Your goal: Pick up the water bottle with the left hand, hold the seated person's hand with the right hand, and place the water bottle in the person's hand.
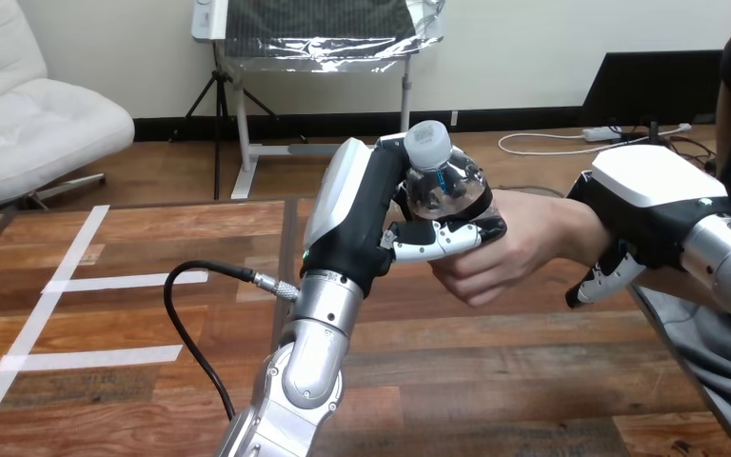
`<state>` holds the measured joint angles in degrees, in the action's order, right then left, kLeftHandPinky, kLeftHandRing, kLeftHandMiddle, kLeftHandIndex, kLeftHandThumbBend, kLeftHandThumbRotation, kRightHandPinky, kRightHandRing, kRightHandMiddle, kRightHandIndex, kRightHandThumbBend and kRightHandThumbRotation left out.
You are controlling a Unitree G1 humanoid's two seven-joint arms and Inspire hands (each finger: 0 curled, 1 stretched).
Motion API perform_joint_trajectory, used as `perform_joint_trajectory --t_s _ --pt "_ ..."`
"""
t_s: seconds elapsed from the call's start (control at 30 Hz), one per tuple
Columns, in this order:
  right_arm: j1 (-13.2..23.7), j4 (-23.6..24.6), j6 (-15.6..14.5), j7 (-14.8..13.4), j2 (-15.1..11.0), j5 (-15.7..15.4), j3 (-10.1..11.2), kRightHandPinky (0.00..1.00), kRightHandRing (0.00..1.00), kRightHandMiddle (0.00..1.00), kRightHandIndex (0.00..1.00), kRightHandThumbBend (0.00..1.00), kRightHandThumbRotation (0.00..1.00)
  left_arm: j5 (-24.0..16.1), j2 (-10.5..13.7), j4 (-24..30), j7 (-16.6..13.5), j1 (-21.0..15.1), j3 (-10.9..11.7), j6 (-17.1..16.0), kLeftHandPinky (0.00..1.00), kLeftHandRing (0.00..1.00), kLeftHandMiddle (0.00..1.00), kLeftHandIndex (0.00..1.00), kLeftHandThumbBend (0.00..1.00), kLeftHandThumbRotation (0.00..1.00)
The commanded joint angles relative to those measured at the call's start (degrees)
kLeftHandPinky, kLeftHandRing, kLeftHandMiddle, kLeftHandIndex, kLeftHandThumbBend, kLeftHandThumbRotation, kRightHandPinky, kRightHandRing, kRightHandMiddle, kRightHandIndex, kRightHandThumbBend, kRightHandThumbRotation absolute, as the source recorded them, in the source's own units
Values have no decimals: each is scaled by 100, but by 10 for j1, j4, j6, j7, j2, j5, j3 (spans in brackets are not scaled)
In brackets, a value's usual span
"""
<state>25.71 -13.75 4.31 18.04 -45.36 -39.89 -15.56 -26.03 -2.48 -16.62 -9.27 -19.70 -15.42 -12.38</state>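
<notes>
Gripping the water bottle (445, 183) with curled fingers, the left hand (354, 224) holds it cap up, touching the person's hand (506, 252), so it is easy to take, while the right hand (649, 217) curls round the person's wrist (571, 231) to steady it.

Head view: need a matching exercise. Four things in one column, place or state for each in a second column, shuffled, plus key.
Things:
1. left hand
2. right hand
3. person's hand
4. bottle cap

Place or state:
A. lies over the person's wrist, at the view's right
B. white, pointing up above the fingers
C. fingers curled round the water bottle
D. closed round the bottle's lower part, against the left hand's fingers

Pairs: 1-C, 2-A, 3-D, 4-B
</notes>
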Motion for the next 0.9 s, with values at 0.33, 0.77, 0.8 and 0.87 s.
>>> perform_joint_trajectory --t_s 0.33,0.77,0.8,0.87 --pt "30 30 13 -16 -21 -18 27 52 62 68 68 88 5 -46 -2 20 23 -48 -39 8 41 47 53 62 57 13" --pt "25 1 54 -37 -21 -1 32 64 75 80 80 90 6 -92 11 39 26 -43 -47 33 67 76 80 89 77 48" --pt "25 1 54 -37 -22 -1 32 64 76 81 81 90 7 -94 11 39 26 -42 -47 34 68 77 81 90 77 49" --pt "24 0 55 -38 -22 -2 31 65 77 82 82 90 7 -95 12 41 25 -42 -48 36 70 78 83 91 78 52"
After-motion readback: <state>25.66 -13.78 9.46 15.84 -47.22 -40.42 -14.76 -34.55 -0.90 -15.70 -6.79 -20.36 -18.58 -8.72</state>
